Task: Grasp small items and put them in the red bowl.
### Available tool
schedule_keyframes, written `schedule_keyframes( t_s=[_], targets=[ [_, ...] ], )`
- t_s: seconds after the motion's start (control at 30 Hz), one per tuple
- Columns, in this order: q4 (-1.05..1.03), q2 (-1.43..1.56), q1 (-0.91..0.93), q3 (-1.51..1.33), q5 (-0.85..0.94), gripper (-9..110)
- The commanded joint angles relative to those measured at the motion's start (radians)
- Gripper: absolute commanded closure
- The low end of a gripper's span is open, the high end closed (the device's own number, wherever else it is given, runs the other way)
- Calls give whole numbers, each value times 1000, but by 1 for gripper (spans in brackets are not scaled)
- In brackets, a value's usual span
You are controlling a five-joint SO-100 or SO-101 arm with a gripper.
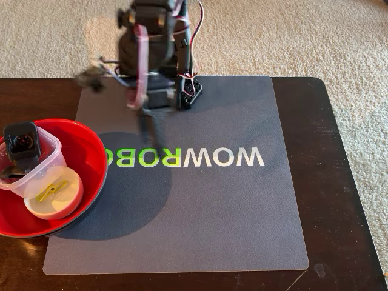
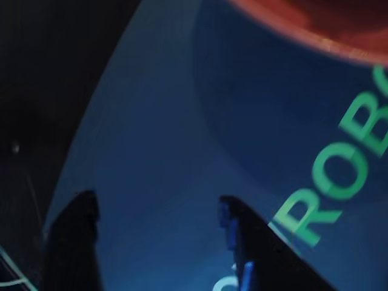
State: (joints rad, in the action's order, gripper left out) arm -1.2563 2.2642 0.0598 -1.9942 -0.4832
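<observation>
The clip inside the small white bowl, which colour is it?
Yellow clip; the fixed view shows it best.

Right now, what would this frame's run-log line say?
gripper: open, empty, above mat | red bowl: holds clear container, white bowl, yellow clip, black part | mat: no items left

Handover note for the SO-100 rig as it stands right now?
Gripper: open, empty, above the mat, no item between its fingers.
Red bowl: at the left edge of the fixed view, overlapping the mat.
In the bowl: clear square container with the black boxy part in it, and the small white bowl holding the yellow clip.
Short black cylinder: cannot be made out.
Left: no loose items show on the mat; confirm the cylinder.
</observation>
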Motion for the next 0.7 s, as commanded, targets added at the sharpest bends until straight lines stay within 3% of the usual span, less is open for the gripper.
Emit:
schedule_keyframes(
  t_s=[0.0, 0.37, 0.67],
  targets=[
    [17, -8, -72, -34, 71, 78],
    [143, 60, -118, -152, 267, 80],
    [262, 97, 18, -273, 316, 82]
  ],
)
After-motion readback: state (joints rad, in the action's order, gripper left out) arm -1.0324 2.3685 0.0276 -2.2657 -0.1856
